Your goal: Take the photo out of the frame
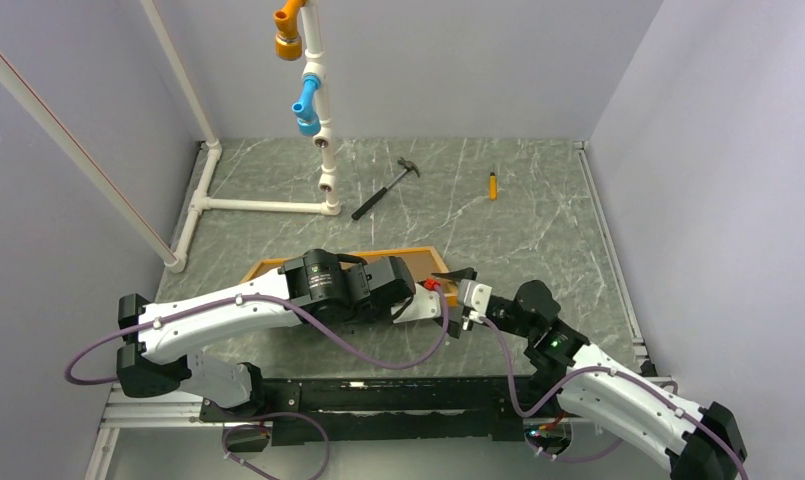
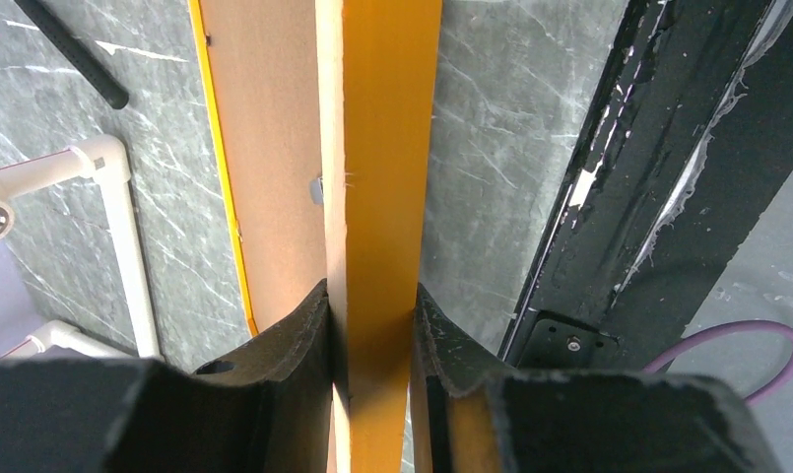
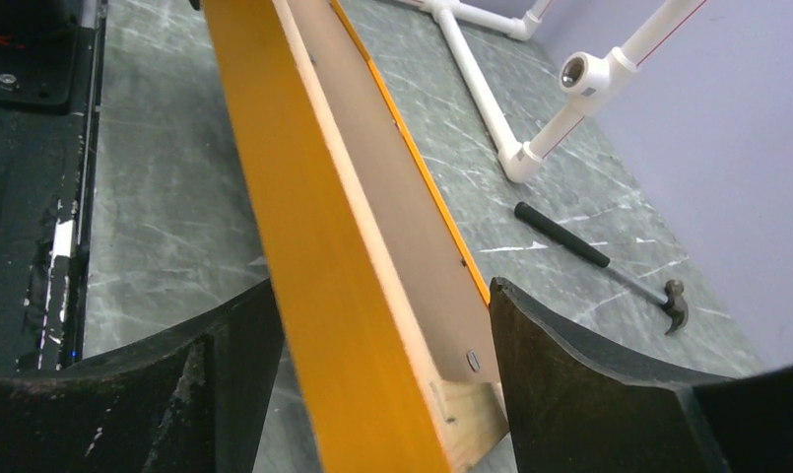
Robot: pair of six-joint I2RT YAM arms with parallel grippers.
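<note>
The orange frame stands tilted up on its long edge in the middle of the table. The photo sits in it with only its brown board back showing. My left gripper is shut on the frame's orange rail, one finger against the board side and one on the outer face. My right gripper is open and straddles the frame's end corner, with the board back and a small metal tab toward its right finger. In the top view both grippers meet at the frame's right end.
A hammer and a small yellow screwdriver lie at the back of the table. A white pipe structure stands at the back left. The arms' black base rail runs along the near edge, close to the frame.
</note>
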